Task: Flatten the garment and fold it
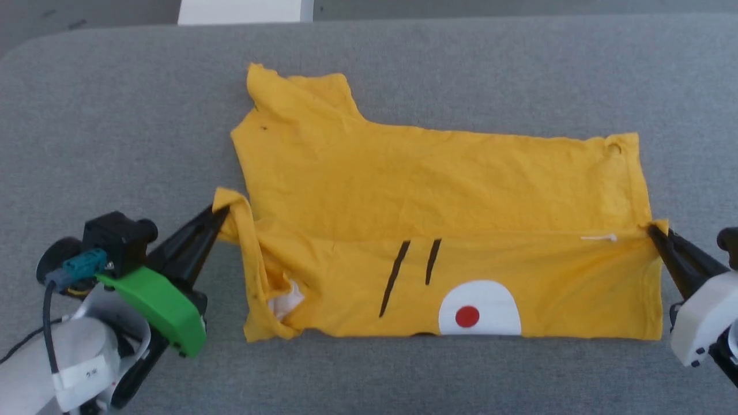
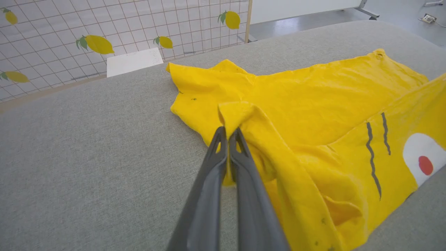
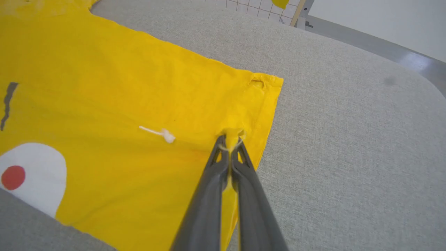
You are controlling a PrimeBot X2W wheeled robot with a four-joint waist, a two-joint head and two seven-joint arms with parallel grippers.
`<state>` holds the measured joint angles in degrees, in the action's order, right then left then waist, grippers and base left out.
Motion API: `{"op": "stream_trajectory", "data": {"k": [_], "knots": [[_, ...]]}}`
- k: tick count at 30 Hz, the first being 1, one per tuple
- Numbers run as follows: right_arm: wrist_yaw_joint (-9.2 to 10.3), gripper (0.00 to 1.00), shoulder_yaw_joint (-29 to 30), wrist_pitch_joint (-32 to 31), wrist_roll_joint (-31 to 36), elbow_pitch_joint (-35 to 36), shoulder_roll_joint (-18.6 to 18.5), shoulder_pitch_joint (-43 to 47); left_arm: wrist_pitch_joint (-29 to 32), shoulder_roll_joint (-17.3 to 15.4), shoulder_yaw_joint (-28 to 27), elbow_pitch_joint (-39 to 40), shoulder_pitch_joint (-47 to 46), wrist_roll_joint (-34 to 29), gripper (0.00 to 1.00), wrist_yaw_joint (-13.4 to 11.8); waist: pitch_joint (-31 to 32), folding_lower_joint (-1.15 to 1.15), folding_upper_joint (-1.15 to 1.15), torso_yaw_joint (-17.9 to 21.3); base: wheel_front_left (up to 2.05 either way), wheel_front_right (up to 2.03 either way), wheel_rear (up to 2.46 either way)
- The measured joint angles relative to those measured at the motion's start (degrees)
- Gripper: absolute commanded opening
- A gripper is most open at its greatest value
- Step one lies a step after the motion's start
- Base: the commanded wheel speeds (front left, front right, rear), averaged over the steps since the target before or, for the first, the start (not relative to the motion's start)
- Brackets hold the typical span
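Observation:
The bright yellow garment (image 1: 426,190) lies on the grey table, its near part folded over so that two black stripes (image 1: 409,271) and a white patch with a red dot (image 1: 478,311) face up. My left gripper (image 1: 222,214) is shut on the folded edge at the shirt's left end, seen up close as the left gripper (image 2: 228,132) pinching yellow cloth (image 2: 240,111). My right gripper (image 1: 654,229) is shut on the folded edge at the right end, shown close as the right gripper (image 3: 230,139). A sleeve (image 1: 300,92) sticks out at the far left. A small white tag (image 3: 162,133) lies near the right grip.
The grey padded table (image 1: 115,127) spreads wide on all sides of the shirt. A white board (image 1: 242,11) stands beyond the table's far edge. A tiled wall with lemon prints (image 2: 97,43) rises behind it.

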<state>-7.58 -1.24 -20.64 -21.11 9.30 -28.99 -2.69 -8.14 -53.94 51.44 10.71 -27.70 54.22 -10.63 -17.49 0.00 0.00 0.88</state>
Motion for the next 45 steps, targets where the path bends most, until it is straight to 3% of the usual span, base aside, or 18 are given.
{"op": "stream_trajectory", "data": {"k": [6, 12, 13, 15, 17, 19, 20, 27, 33, 39, 45], "knots": [[0.00, 0.00, -2.21, 2.96, 0.31, -5.30, 0.20, -3.52, -4.41, 6.21, -0.64, -7.91, -1.93, -2.36, 0.00, 1.14, -3.96, 0.00, 0.00, 0.07, 0.00, 0.00, 0.00], [0.00, 0.00, -4.01, 5.10, 0.44, -9.98, 0.54, -6.00, -5.42, 11.05, -0.34, -16.33, -2.88, -2.30, 0.00, 4.36, -6.80, 0.00, 0.00, -0.34, 0.00, 0.00, 0.00], [0.00, 0.00, -4.12, 5.36, 0.43, -10.67, 0.56, -6.44, -5.58, 11.67, -0.35, -17.64, -3.30, -2.29, 0.03, 4.85, -7.19, 0.00, 0.00, -0.49, 0.00, 0.00, 0.00], [0.00, 0.00, -4.32, 5.57, 0.41, -11.45, 0.53, -7.15, -5.65, 12.69, -0.35, -19.63, -3.97, -2.20, 0.25, 5.66, -7.73, 0.00, 0.00, -0.79, 0.00, 0.00, 0.00], [0.00, 0.00, -4.36, 5.56, 0.11, -12.12, 0.53, -7.82, -5.65, 13.56, -0.45, -21.28, -4.54, -1.90, 0.38, 6.61, -8.13, 0.00, 0.00, -1.12, 0.00, 0.00, 0.00], [0.00, 0.47, -4.37, 5.56, -0.15, -12.35, 0.49, -8.31, -5.66, 14.34, -0.56, -22.45, -4.85, -1.60, 0.49, 7.17, -8.34, 0.00, 0.00, -1.36, 0.00, 0.00, 0.00], [0.00, 1.00, -4.48, 5.56, -0.29, -12.46, 0.47, -8.48, -5.71, 14.78, -0.75, -23.02, -4.95, -1.21, 1.00, 7.56, -8.38, 0.00, 0.00, -1.46, 0.00, 0.00, 0.00], [0.00, 1.00, -4.08, 7.19, -1.53, -12.50, 1.36, -8.86, -6.30, 16.21, -3.61, -23.77, -4.83, 1.26, 1.00, 8.49, -6.55, 0.00, 0.00, -1.22, 0.00, 0.00, 0.00], [0.00, 1.00, 1.75, 10.47, 0.22, -9.40, 3.85, -5.22, -6.58, 16.27, -12.27, -16.74, 1.53, 0.24, 1.00, 4.69, -3.51, 0.00, 0.00, -1.06, 0.00, 0.00, 0.00], [0.00, 1.00, 9.17, 13.89, 6.42, -4.21, 10.29, 0.66, -6.59, 18.12, -23.72, -5.49, 12.10, -10.29, 1.00, -0.31, 0.43, 0.00, 0.00, -1.06, 0.00, 0.00, 0.00], [0.00, 1.00, 12.96, 17.66, 13.63, 0.96, 19.47, 6.88, -6.64, 24.71, -31.23, 3.01, 24.12, -21.50, 1.00, -2.61, 4.39, 0.00, 0.00, -1.07, 0.00, 0.00, 0.00]]}}
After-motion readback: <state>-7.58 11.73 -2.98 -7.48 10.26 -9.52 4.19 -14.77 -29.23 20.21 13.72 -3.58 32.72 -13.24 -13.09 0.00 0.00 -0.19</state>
